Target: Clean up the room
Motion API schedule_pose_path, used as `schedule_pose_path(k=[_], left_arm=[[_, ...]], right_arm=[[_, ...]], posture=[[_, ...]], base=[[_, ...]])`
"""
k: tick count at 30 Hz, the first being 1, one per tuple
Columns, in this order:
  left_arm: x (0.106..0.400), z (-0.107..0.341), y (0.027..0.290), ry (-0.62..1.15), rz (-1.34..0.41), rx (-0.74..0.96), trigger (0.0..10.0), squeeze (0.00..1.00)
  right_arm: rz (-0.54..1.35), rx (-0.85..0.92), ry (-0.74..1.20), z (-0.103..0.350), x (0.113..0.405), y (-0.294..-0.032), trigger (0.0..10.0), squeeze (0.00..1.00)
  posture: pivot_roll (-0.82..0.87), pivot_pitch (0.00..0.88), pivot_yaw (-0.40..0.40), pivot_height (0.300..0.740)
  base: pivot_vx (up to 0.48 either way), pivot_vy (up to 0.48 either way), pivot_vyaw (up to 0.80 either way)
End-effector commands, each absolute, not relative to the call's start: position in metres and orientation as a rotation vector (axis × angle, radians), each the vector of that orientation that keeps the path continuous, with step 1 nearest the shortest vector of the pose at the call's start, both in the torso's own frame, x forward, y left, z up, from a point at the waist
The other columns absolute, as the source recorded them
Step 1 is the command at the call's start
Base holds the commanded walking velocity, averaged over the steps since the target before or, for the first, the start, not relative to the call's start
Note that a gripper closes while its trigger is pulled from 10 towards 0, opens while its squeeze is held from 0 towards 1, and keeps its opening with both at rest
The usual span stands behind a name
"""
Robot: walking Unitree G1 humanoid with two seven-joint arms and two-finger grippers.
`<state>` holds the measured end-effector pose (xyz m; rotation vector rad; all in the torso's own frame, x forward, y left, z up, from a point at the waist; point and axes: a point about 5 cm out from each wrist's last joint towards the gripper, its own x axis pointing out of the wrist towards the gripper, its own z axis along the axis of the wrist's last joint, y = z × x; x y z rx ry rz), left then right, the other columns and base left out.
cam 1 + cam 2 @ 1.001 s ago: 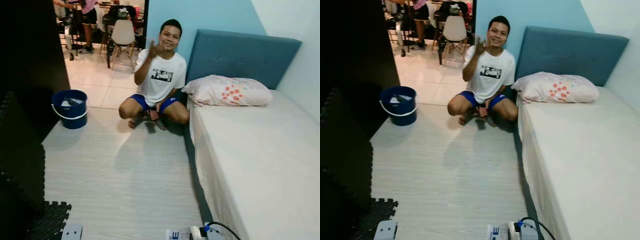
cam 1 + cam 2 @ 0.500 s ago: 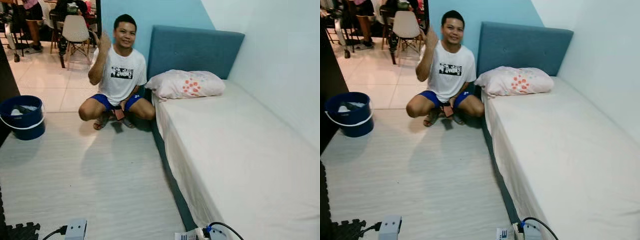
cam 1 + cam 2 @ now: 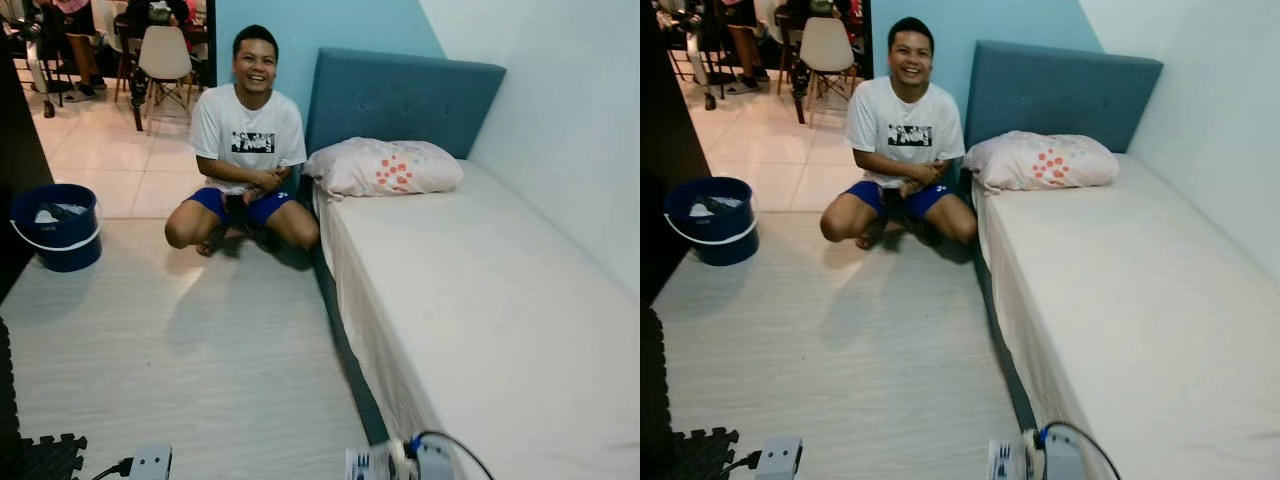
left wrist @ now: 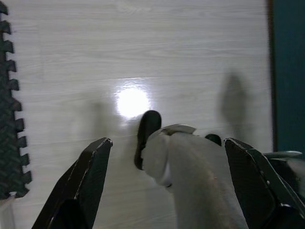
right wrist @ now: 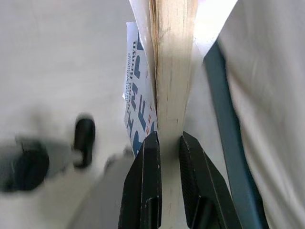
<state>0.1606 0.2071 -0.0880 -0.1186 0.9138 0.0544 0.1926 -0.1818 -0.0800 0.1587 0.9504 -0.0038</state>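
Pale wood floor (image 3: 220, 350) is seen beside a bed (image 3: 480, 300), where a person (image 3: 245, 150) squats. A book (image 5: 171, 71) is clamped edge-on between the right gripper's (image 5: 167, 143) fingers (image 5: 147, 176), above the floor. The left gripper's (image 4: 167, 157) fingers (image 4: 90, 176) are spread wide with nothing between them.

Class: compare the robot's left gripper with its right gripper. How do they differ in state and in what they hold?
The left gripper has its fingers spread wide; the right gripper has its fingers closed together. The left gripper holds nothing and hangs over the pale floor; the right gripper clamps a book by its page edge. Both have two long black fingers.
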Motion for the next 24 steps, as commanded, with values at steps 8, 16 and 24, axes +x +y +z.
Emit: schedule_pose_path(k=[8, 16, 24], left_arm=[[0.161, -0.088, 0.202, 0.913, 0.027, -0.127, 10.0, 0.00], [0.157, -0.090, 0.201, 0.920, 0.027, -0.132, 10.0, 0.00], [0.155, -0.091, 0.201, 0.924, 0.021, -0.130, 10.0, 0.00]], right_arm=[[-0.017, 0.184, 0.805, -0.058, 0.228, -0.186, 10.0, 0.00], [-0.005, 0.203, 0.793, -0.057, 0.231, -0.180, 10.0, 0.00], [0.003, 0.206, 0.786, -0.056, 0.233, -0.178, 10.0, 0.00]], posture=[[0.12, 0.000, -0.149, 0.726], [0.12, 0.000, -0.155, 0.726], [0.12, 0.000, -0.152, 0.726]], base=[[0.352, 0.000, 0.00], [0.360, 0.000, 0.00], [0.371, 0.000, -0.13]])
